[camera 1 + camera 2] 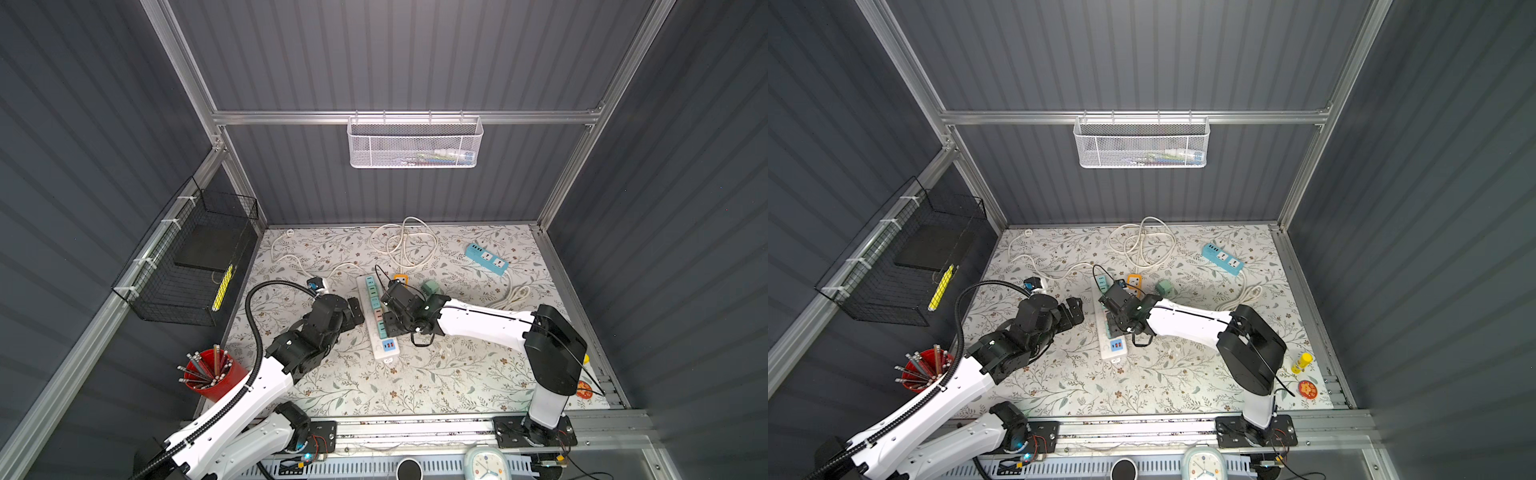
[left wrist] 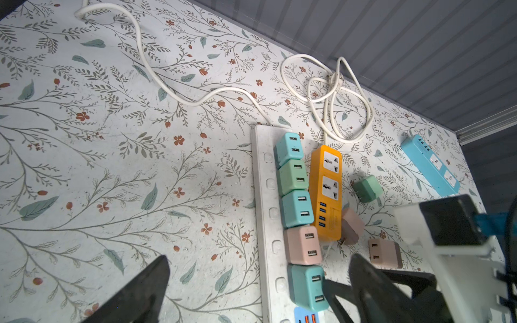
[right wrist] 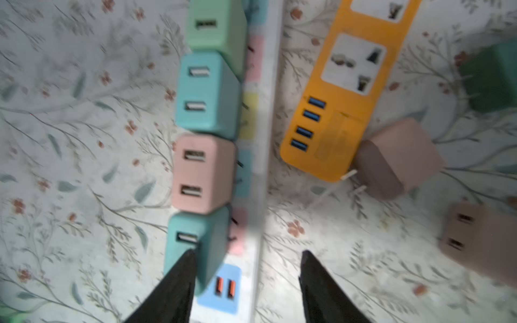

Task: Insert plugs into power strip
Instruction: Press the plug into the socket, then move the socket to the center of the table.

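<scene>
Five plugs (image 2: 296, 208) sit in the power strip (image 2: 265, 195); my right claw (image 3: 249, 253) hangs parted by the end teal plug (image 3: 184, 226), left claw (image 2: 260, 258) wide, both empty.

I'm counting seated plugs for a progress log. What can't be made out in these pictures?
Power strip: its middle is partly hidden under the right arm in the top right view.
Nearest teal plug: right wrist view is blurred, a gripper finger covers part; seating unclear.
One loose pink plug: cut off by that view's edge.
Basket contents: too small behind mesh.
</scene>
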`<state>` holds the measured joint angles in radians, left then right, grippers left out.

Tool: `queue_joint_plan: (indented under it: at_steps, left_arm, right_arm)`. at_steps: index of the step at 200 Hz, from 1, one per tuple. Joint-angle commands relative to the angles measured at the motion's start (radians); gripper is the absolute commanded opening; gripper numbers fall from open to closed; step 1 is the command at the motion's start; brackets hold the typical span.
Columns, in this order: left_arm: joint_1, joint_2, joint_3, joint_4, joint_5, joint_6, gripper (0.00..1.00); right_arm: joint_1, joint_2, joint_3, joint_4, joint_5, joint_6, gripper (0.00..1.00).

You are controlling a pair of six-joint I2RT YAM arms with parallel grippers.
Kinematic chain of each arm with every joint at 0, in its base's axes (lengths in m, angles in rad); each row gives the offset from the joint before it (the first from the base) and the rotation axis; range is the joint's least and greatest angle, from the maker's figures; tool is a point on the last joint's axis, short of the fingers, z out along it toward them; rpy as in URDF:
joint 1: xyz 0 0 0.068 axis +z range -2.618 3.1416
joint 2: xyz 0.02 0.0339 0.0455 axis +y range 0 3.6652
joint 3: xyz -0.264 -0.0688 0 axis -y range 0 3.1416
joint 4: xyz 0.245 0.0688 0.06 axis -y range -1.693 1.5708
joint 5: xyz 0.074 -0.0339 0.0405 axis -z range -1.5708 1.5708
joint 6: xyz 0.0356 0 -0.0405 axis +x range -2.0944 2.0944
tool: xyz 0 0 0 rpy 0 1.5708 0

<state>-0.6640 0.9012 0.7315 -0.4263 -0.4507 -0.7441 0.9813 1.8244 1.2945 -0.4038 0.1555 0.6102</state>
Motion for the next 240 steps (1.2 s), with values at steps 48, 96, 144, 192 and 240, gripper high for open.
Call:
queue_joint_plan:
  at_steps: [48,96,144,192,240]
  left_arm:
    - [0.001,0.017,0.014,0.0,0.003,-0.011,1.0]
    - [0.001,0.029,0.027,0.015,0.01,0.006,1.0]
    - [0.001,0.07,0.05,0.028,0.024,0.025,1.0]
    - [0.001,0.107,0.077,0.048,0.038,0.031,1.0]
    - [0.001,0.113,0.078,0.045,0.043,0.019,1.0]
  right_arm:
    - [-0.004,-0.011,-0.06,-0.018,0.015,0.017,0.59]
    - [0.026,-0.179,-0.122,-0.009,-0.029,-0.035,0.66]
    - [0.051,-0.193,-0.263,-0.002,-0.071,-0.015,0.65]
    - [0.083,-0.129,-0.283,0.01,-0.148,0.005,0.62]
    - [0.056,-0.042,-0.243,0.082,-0.102,-0.025,0.51]
